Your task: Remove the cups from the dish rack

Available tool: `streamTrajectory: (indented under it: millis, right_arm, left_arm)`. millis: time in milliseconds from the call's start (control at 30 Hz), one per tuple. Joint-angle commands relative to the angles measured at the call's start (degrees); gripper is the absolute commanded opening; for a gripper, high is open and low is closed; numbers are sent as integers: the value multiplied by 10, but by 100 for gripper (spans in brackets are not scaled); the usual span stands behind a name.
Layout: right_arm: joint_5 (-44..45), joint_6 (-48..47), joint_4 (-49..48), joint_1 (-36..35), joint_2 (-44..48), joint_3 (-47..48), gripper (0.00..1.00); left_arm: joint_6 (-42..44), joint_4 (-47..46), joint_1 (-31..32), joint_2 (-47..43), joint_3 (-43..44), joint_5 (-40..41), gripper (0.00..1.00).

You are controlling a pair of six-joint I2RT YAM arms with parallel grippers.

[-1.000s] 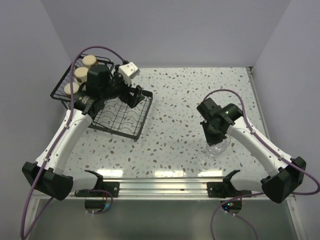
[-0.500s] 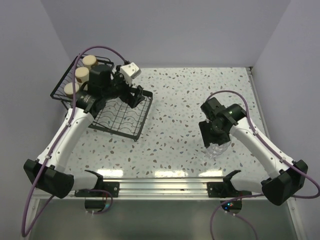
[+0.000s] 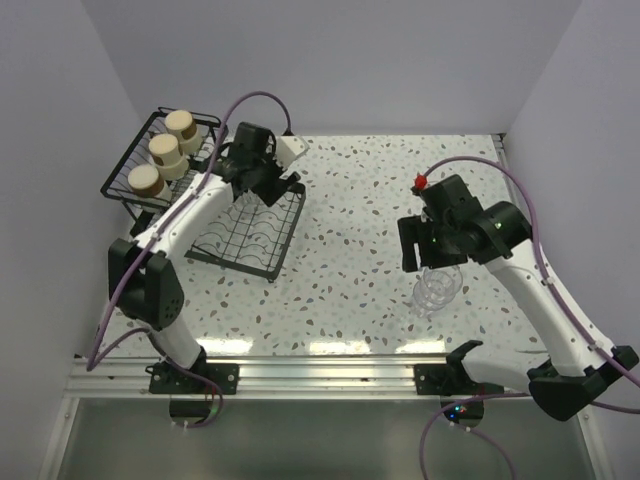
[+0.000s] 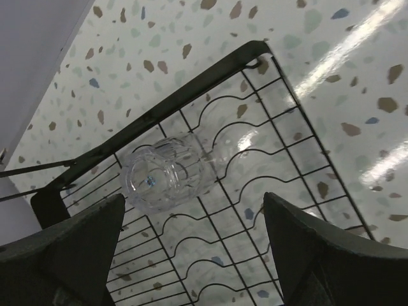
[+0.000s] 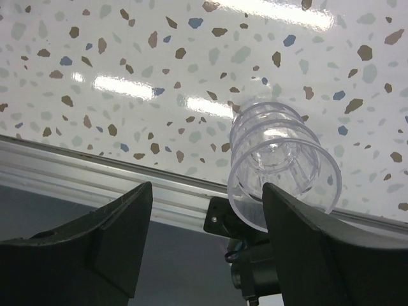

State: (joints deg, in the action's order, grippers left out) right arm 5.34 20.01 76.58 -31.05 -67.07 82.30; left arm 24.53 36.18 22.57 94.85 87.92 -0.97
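Observation:
Three cream cups (image 3: 165, 150) stand in the raised basket of the black wire dish rack (image 3: 262, 258). A clear ribbed tumbler (image 4: 167, 172) lies on its side on the rack's flat tray (image 4: 274, 159). My left gripper (image 3: 272, 190) (image 4: 197, 255) hovers open just above that tray, with the tumbler ahead of its left finger. Another clear tumbler (image 3: 437, 290) (image 5: 280, 162) stands mouth-up on the table at the right. My right gripper (image 3: 430, 262) (image 5: 204, 236) hangs open above it, with the rim close to its right finger (image 5: 319, 248).
An aluminium rail (image 3: 320, 362) runs along the near table edge, close to the right tumbler. Grey walls close in the left, back and right sides. The speckled tabletop (image 3: 350, 230) lies between the rack and the right tumbler.
My right gripper has opened, let go of the clear tumbler and lifted off it. My left arm has turned and lowered its gripper over the flat tray.

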Motion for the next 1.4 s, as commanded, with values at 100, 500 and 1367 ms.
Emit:
streamTrajectory:
  millis: [100, 500, 1367]
  right_arm:
    - [-17, -19, 30, 2, -1, -19, 73]
    - [-20, -28, 19, 3, -8, -25, 73]
    - [-22, -31, 22, 2, -3, -27, 74]
  left_arm:
    - [132, -1, 0, 82, 53, 210, 95]
    - [228, 140, -21, 234, 199, 165, 100]
    - [229, 225, -82, 308, 242, 43, 57]
